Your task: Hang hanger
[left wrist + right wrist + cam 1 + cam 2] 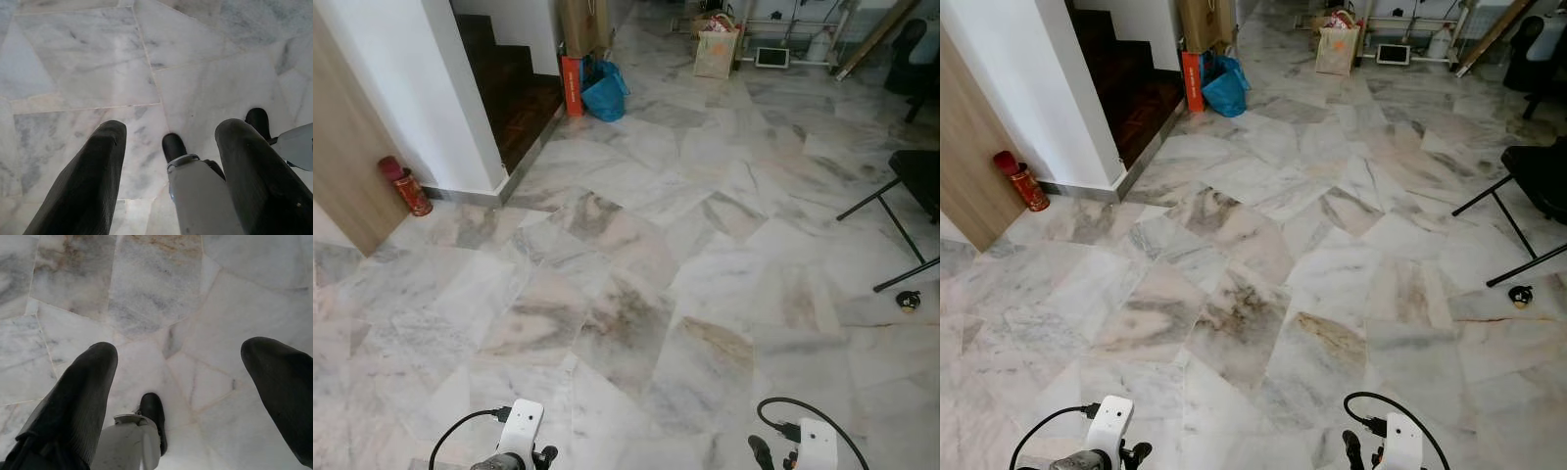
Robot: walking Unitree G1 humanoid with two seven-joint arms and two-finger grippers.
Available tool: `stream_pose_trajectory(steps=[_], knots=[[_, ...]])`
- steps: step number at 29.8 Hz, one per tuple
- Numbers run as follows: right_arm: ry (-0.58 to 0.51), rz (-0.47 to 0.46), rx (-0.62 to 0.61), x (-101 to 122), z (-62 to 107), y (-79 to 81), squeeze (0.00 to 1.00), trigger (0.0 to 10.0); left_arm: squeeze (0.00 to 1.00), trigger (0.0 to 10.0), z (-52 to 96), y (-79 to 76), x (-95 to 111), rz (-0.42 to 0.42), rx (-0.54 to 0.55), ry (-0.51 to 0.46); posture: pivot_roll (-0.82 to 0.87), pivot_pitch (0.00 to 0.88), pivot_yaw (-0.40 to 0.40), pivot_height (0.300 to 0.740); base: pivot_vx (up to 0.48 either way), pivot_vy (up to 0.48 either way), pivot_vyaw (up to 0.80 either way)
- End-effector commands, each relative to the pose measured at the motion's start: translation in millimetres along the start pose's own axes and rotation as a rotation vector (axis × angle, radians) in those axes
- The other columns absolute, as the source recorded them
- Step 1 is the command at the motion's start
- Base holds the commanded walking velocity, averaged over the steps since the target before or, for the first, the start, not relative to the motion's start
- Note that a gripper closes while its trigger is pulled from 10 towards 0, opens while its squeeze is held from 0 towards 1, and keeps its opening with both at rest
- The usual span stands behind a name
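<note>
No hanger or rail in sight — judging by that, the step is searching, so best to keep walking and scan ahead. Left tool (168,161) and right tool (178,382) hang low with fingers spread, holding nothing. Floor is pale veined marble tile (636,294). Dark wooden stairs (514,93) beside a white wall, a red cylindrical tin (406,186) at its foot, a blue plastic bag (604,93) further back, a black folding chair (911,196) to the right.

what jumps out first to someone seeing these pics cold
A wide marble floor fills the scene. At its far end a blue bag sits beside an orange box near the dark stairs, and a red canister stands against the wall on the left. Both claws hang low with fingers spread, left claw and right claw.
</note>
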State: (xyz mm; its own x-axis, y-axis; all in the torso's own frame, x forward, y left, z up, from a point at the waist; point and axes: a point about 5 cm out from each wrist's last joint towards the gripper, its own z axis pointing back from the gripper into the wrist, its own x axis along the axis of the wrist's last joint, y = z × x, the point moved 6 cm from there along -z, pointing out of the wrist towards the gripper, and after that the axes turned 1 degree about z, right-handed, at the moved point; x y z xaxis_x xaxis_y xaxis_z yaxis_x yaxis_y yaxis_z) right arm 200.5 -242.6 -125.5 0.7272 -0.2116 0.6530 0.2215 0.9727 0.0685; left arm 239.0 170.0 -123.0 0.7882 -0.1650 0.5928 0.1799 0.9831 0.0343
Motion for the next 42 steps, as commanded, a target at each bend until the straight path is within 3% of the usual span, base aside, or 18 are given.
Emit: stream_pose_trajectory(steps=[1,15,42], knots=[[0.01,0.014,-0.001,-1.7,0.9,-2.9,0.0,10.0,0.0,10.0,0.5,-0.8,-7.0,0.013,0.004,0.023,-0.04,0.0,-0.004,0.74,0.0,0.0,0.0],[0.008,0.014,0.005,-0.4,0.1,-0.7,0.0,10.0,0.0,10.0,-0.1,-6.3,-6.1,0.009,-0.017,0.021,-0.05,0.0,0.011,0.74,0.0,0.0,0.0],[0.017,0.02,0.016,-1.9,0.3,0.2,0.0,10.0,0.0,10.0,0.3,-6.1,-6.4,-0.004,-0.029,0.018,-0.05,0.0,0.02,0.74,-0.312,0.0,0.0]])
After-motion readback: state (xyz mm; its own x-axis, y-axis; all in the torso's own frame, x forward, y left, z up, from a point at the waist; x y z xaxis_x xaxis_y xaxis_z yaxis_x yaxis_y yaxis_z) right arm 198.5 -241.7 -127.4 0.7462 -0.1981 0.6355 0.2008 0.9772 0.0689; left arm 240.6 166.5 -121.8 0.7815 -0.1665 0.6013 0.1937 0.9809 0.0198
